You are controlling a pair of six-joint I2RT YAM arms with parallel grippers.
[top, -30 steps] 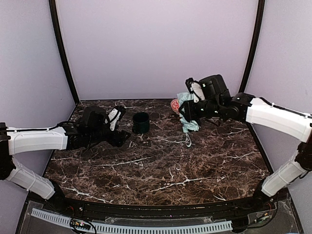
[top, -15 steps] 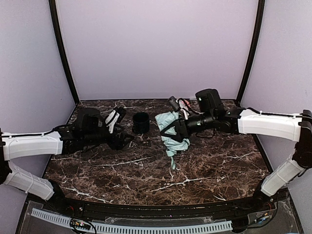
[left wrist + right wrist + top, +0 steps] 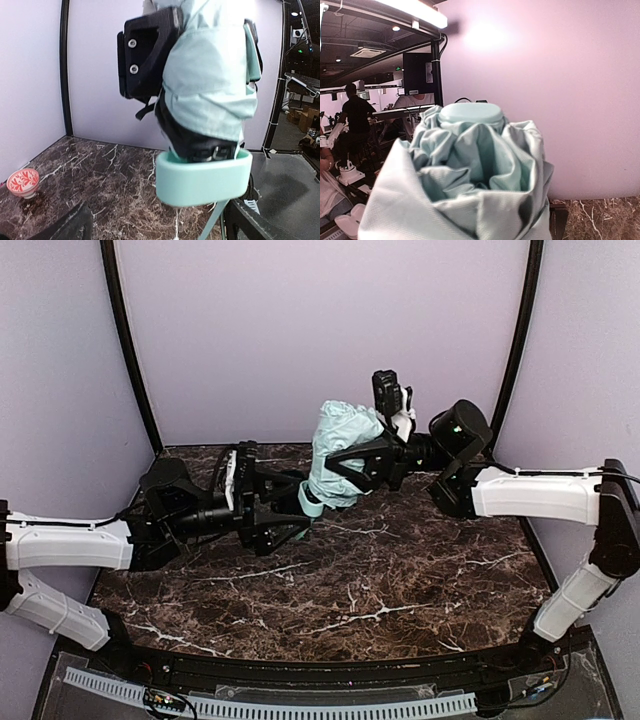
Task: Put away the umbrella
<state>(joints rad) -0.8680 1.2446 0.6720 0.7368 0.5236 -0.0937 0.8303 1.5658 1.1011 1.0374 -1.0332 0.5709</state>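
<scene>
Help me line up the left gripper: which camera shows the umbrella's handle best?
The left wrist view: the handle sits large and sharp under the bunched fabric. Top external shows it small, beside the left gripper. Right wrist shows only fabric and the top cap; the handle is hidden.

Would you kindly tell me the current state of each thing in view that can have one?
umbrella: collapsed, fabric loosely bunched, held off the table, handle end tilted down toward the left arm.
right gripper: shut on the umbrella's fabric.
left gripper: open, fingers on either side of the handle, apart from it.
red bowl: upright on the table.
</scene>
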